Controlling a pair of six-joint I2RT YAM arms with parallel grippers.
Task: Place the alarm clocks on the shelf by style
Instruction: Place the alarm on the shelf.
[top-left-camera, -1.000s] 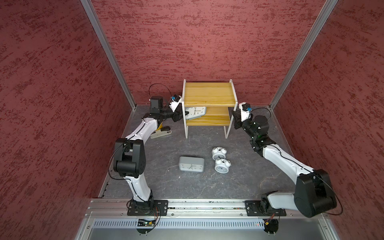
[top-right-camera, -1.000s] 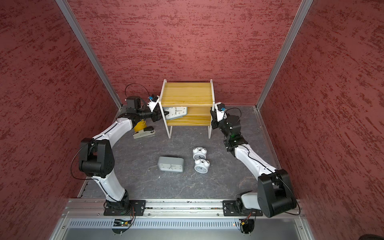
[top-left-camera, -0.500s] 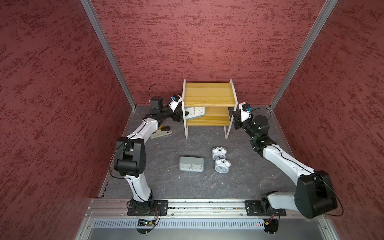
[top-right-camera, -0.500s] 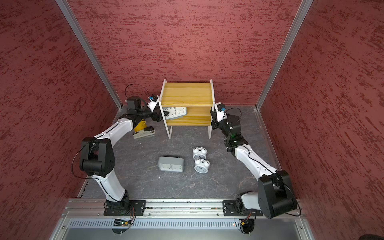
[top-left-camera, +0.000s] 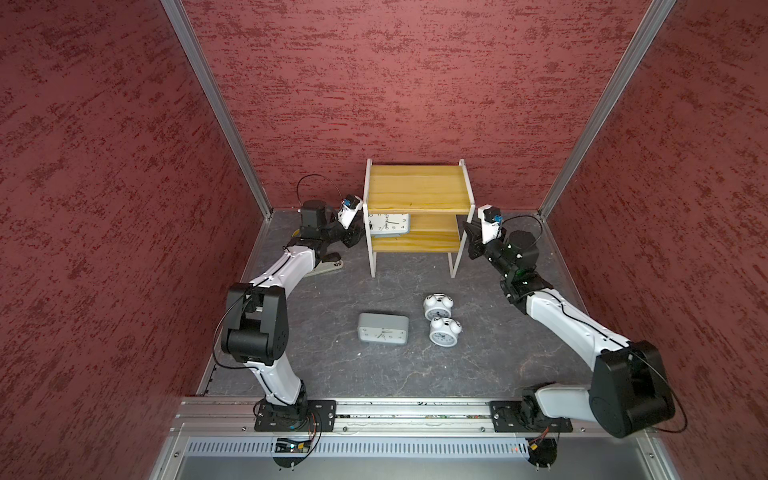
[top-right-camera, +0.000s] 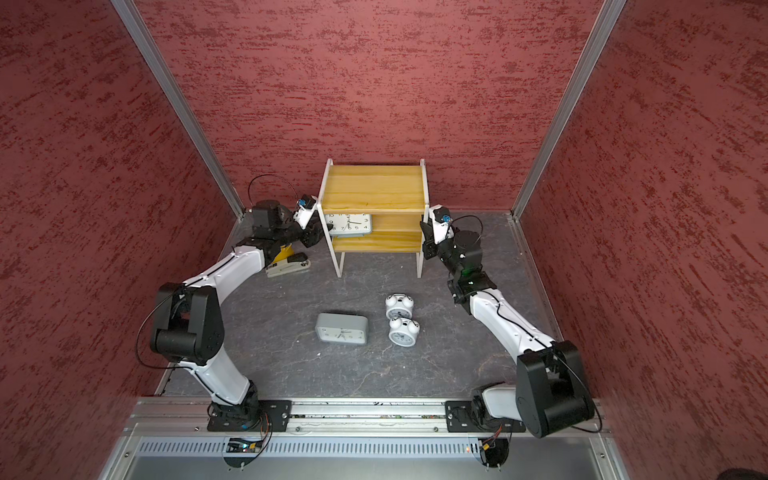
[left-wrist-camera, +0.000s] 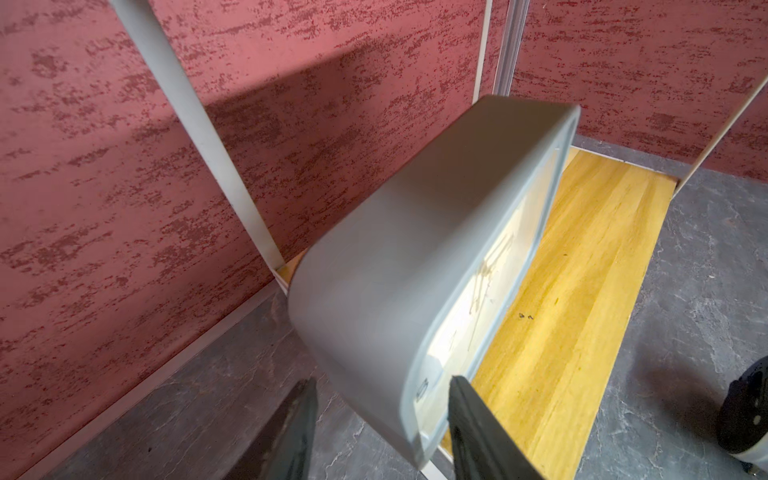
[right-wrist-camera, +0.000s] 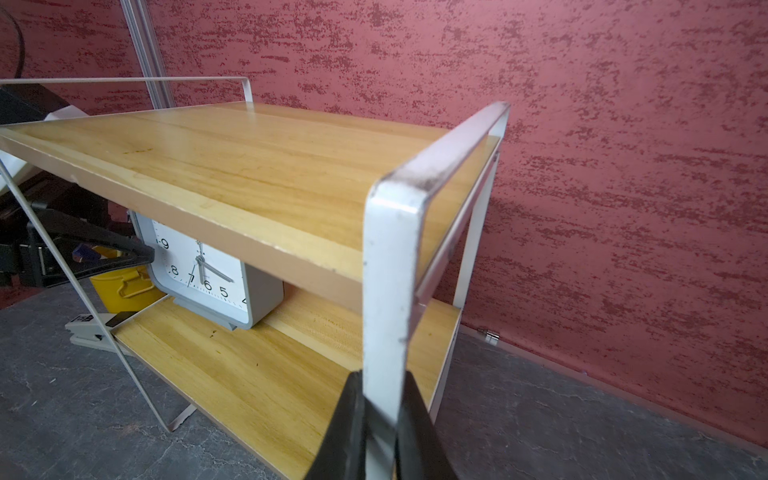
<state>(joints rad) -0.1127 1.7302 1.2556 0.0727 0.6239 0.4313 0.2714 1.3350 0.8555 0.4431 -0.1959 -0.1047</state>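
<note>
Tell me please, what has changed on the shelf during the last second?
The grey clock on the shelf's lower board was tilted; now it stands upright, face to the front. The left gripper has its jaws on either side of its end; grip unclear. Unchanged: the right gripper, jaws shut on the shelf's leg, the other grey clock and both round clocks on the table.

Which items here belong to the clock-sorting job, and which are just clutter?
Job: shelf; shelved grey clock; loose grey clock; far bell clock; near bell clock.
Clutter: yellow cup; stapler-like tool.
</note>
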